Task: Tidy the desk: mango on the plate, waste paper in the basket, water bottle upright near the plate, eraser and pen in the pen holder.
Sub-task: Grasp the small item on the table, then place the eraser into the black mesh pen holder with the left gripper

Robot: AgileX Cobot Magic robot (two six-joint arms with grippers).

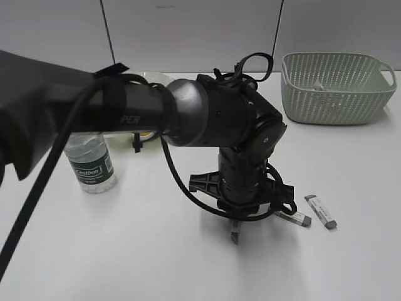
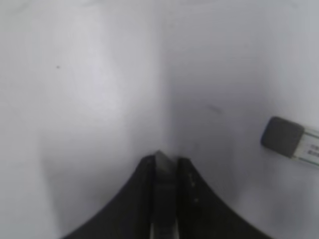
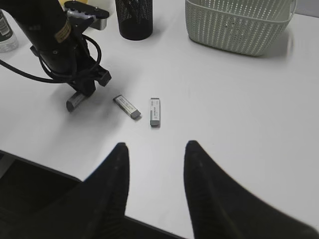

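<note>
Over desk (image 1: 156,251), left hand (image 1: 235,233) pinched.

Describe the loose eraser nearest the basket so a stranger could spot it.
Find the green basket at the far right of the desk, then come toward the camera. Of two grey-tipped erasers lying there, the wanted eraser is the right-hand one; its neighbour lies closer to the black arm.

The left arm (image 1: 207,119) is showing glossy black rounded joints, a grey tube lettered "PER", black cables looping around it, and a yellow label near its wrist at 9 o'clock.
</note>
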